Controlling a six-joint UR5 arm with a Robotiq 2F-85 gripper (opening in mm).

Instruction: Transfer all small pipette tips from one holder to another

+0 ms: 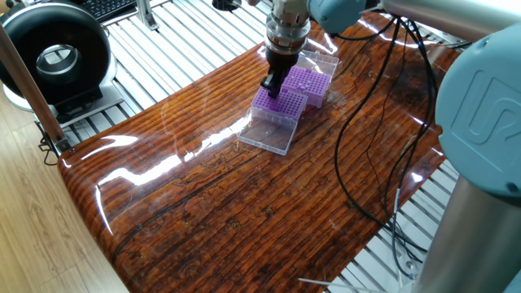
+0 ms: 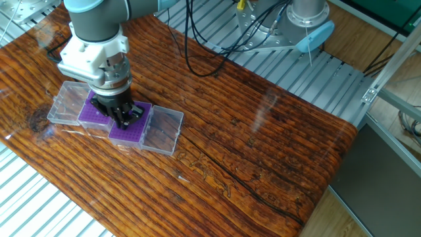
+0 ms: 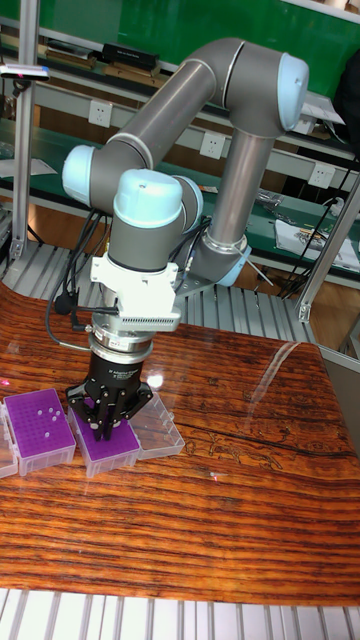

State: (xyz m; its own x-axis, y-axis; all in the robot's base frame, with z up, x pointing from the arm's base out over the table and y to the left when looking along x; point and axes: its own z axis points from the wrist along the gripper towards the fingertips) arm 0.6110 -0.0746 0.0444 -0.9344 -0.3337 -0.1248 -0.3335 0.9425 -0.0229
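Two purple holders stand side by side in clear boxes with their lids folded open. My gripper (image 3: 103, 432) hangs low over the right holder (image 3: 110, 452), fingertips drawn together just above its grid. That same holder is the nearer one (image 1: 281, 106) in one fixed view, with the gripper (image 1: 271, 86) at its far edge. The left holder (image 3: 40, 428) carries a few small white pipette tips (image 3: 42, 404) around its middle, toward the right. From the other side the gripper (image 2: 123, 120) sits over the right holder (image 2: 128, 132), beside the left holder (image 2: 92, 112). Any tip between the fingers is too small to see.
Clear lids lie flat outside each holder (image 2: 66, 102) (image 2: 163, 130). Black cables (image 1: 366, 155) trail across the glossy wooden table (image 1: 244, 212). A round black device (image 1: 55, 59) stands off the table's far left corner, on the slatted metal surround.
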